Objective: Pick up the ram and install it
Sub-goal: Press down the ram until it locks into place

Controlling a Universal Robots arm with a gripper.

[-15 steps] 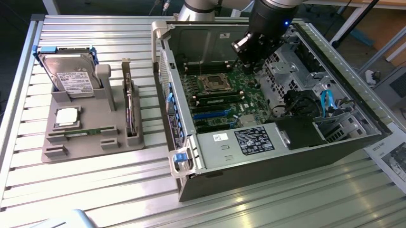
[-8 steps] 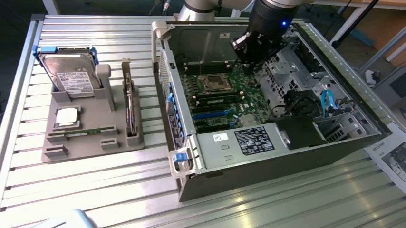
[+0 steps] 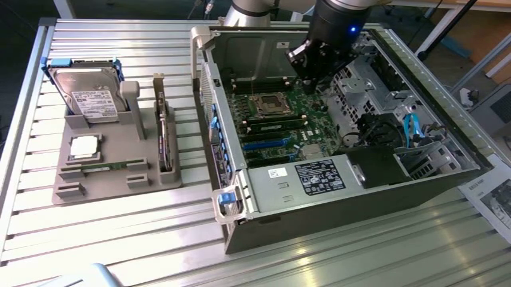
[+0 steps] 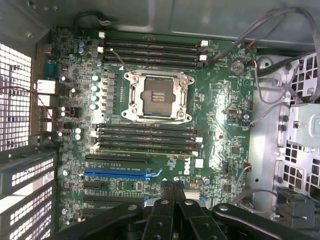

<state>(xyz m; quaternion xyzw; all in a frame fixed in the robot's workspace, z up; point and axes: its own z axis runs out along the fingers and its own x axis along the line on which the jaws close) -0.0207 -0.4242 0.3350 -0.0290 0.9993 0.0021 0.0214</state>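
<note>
The gripper (image 3: 313,82) hangs above the open computer case (image 3: 447,179), over the motherboard (image 3: 276,122) near the far end of the case; in the wrist view its two fingers (image 4: 167,192) meet at the tips with nothing between them, so they are pressed together and empty, and they stand over the board edge near the blue expansion slot (image 4: 122,174); the empty processor socket (image 4: 157,96) sits in the middle of the board, with dark memory slots (image 4: 150,49) on one side of it and more memory slots (image 4: 147,140) on the other, all looking unfilled but one, in the bank nearest the blue slot, which already holds a memory stick.

The ram (image 3: 102,166), a thin green stick, lies in a groove of the grey parts holder (image 3: 119,185) near the holder's near edge, well apart from the gripper; the holder stands on the slatted metal table (image 3: 319,257) towards the exterior view's left, beside the case; a hard drive (image 3: 90,95) stands at the holder's far end, a square silver processor (image 3: 85,146) lies between drive and ram, and a dark expansion card (image 3: 162,140) stands upright along the holder's edge nearest the case.
</note>
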